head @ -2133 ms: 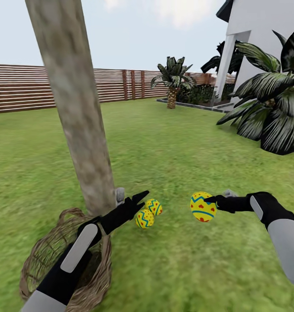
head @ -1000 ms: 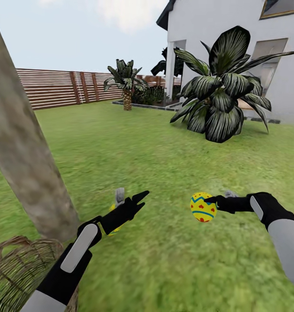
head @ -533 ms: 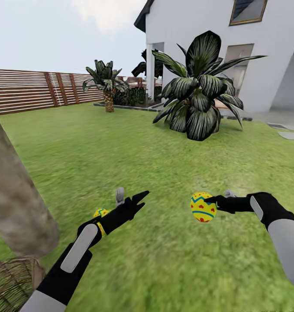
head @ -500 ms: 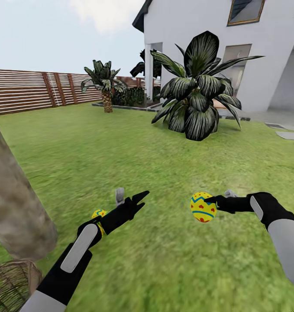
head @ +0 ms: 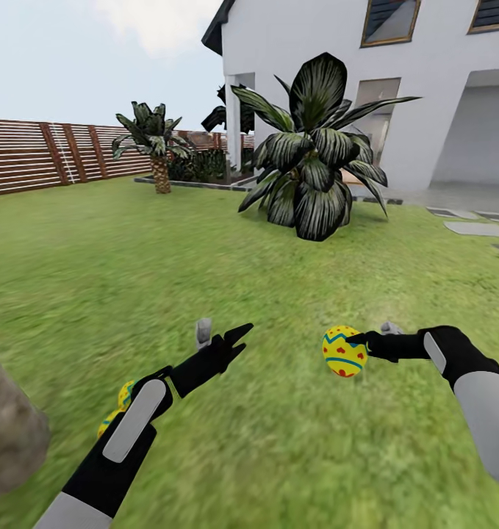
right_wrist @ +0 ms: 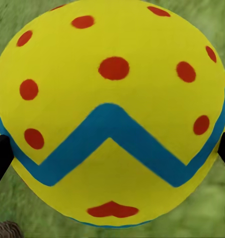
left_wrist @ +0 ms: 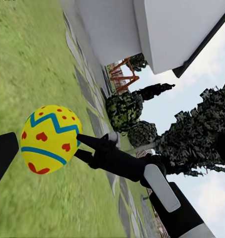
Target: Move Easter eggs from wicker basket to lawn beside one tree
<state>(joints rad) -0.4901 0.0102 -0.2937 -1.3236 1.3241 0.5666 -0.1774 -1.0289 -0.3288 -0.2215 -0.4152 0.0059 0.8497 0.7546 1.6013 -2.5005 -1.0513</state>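
Note:
My right gripper (head: 358, 344) is shut on one yellow Easter egg (head: 342, 353) with blue zigzags and red marks, held above the lawn (head: 278, 441). In the right wrist view the same egg (right_wrist: 112, 114) sits between black fingertips (right_wrist: 0, 154). The left wrist view looks across at this egg (left_wrist: 47, 139) and the right gripper (left_wrist: 87, 146). My left gripper (head: 221, 335) hangs open with nothing in it. Two more eggs (head: 123, 394) lie on the grass, partly hidden behind my left forearm, close to the pale mottled tree trunk (head: 6, 433). The wicker basket is out of the head view, but a bit of it shows in the bottom left corner of the right wrist view.
A big dark-leaved bush (head: 315, 176) stands ahead in front of a white house (head: 425, 88). A slatted wooden fence (head: 29, 156) and a small palm (head: 157, 147) bound the far left. Paving slabs (head: 477, 228) lie at the right. Open grass lies between.
The whole view has swung to the right: the trunk slid to the left edge, the basket left the picture, and the house came in. Both arms keep their pose, egg still held.

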